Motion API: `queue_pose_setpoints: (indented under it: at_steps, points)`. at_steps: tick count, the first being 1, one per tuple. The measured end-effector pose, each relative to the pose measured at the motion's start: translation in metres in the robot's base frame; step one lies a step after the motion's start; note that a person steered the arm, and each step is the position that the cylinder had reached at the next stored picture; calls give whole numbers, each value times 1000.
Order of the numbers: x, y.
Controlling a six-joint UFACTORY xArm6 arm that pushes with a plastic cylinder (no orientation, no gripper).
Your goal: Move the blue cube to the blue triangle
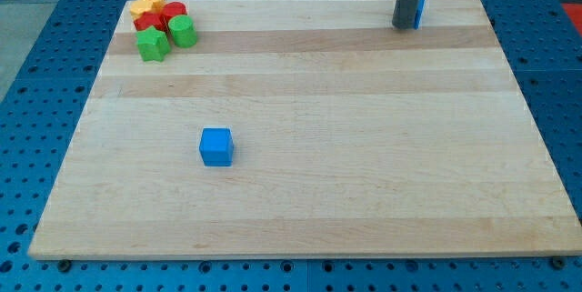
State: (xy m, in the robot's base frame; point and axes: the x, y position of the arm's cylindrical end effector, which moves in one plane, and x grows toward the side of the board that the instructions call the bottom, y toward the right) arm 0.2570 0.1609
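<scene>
1. Looking across the wooden table [364,192], you see the job barely begun: the blue cube [216,146] sits left of centre, well apart from the blue triangle [419,10] at the top edge near the right corner.
2. The cluster of red, green and yellow blocks [162,25] in the top-left corner lies off the cube's path; nothing blocks it.
3. My tip [401,26] touches the triangle, mostly hiding it. It is a bare rod, so nothing opens, closes or grasps.
</scene>
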Motion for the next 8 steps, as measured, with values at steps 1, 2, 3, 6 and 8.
queue_pose_setpoints:
  at_steps: [1, 2, 3, 6, 8]
  points:
    - [-11, 5]
    - [-14, 8]
    - [-14, 9]
    - [230, -14]
    - [329, -182]
